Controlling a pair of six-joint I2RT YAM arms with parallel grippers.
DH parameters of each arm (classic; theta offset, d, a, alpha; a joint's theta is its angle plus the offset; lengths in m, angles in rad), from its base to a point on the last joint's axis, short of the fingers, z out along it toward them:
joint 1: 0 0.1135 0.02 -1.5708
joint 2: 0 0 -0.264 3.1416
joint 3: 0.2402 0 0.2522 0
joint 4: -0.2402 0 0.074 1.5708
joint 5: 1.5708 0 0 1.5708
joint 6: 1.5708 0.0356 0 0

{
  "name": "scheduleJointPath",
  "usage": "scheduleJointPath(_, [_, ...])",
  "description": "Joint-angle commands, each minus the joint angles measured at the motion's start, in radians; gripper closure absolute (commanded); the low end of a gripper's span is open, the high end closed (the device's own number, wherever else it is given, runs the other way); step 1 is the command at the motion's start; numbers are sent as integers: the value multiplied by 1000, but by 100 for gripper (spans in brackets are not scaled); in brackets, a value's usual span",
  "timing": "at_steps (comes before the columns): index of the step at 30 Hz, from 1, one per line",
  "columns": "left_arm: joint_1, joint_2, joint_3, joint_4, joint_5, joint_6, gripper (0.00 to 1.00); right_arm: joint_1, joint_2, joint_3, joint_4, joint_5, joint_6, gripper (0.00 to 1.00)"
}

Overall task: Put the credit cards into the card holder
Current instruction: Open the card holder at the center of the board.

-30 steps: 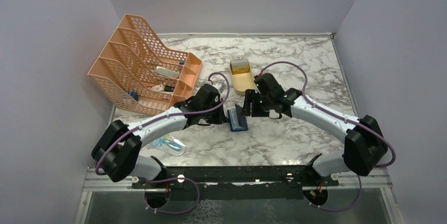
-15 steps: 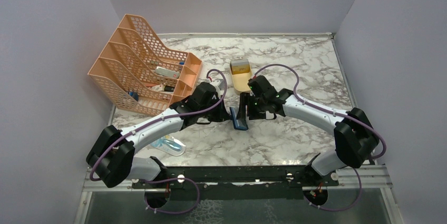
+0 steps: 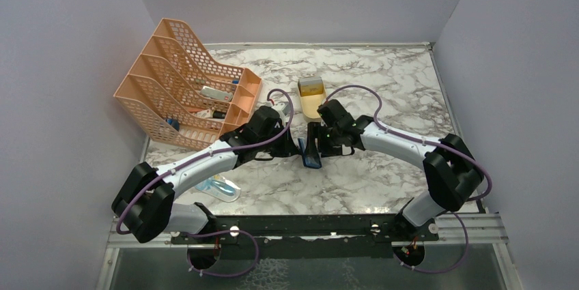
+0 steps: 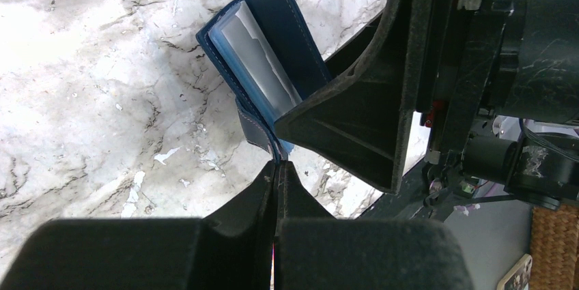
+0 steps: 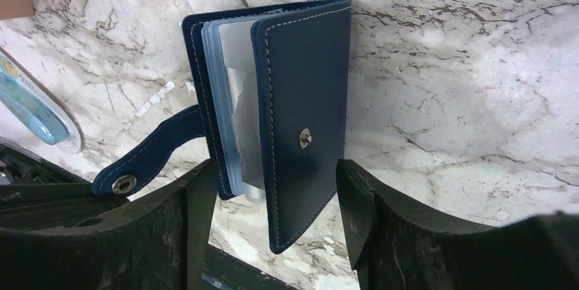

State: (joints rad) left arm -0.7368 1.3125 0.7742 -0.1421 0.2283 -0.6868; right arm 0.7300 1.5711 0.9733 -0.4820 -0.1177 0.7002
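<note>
- Holder [image 3: 311, 153]: navy, half open, up on edge at the centre of the table [image 3: 382, 78], between the two grippers.
- Sleeves [image 5: 232, 99]: clear, inside the holder, with a pale sheet in them.
- Strap [image 5: 147, 160]: unsnapped, trailing to 8 o'clock in the right wrist view.
- Left gripper [image 4: 276, 167]: fingers clenched on the strap's end.
- Right gripper [image 5: 273, 174]: fingers released and spread, one on each side of the front cover.
- Cards [image 3: 311, 86]: in the far end of the tray [image 3: 315, 107], at 12 o'clock from the holder.
- Rack [image 3: 184, 85]: orange mesh, at 10 o'clock.
- Packet [image 3: 217, 187]: blue-patterned, at 8 o'clock, beside the left arm.
</note>
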Motion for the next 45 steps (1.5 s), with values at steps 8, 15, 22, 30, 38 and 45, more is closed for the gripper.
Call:
scheduleJointPath(8, [4, -23, -2, 25, 7, 4, 100, 9, 15, -7, 22, 35, -6, 46])
scheduleJointPath(15, [5, -25, -8, -26, -41, 21, 100, 9, -15, -30, 4, 49, -5, 37])
scheduleJointPath(22, [6, -24, -15, -18, -37, 20, 100, 9, -31, -53, 16, 44, -10, 49])
scheduleJointPath(30, [7, -19, -16, -17, -37, 23, 100, 9, -44, -31, 11, 36, -11, 39])
scheduleJointPath(38, [7, -19, -18, -15, -34, 23, 100, 9, -31, -24, 5, 24, -18, 38])
scheduleJointPath(45, [6, -20, -21, -13, -32, 22, 100, 9, -45, -21, 8, 6, -15, 35])
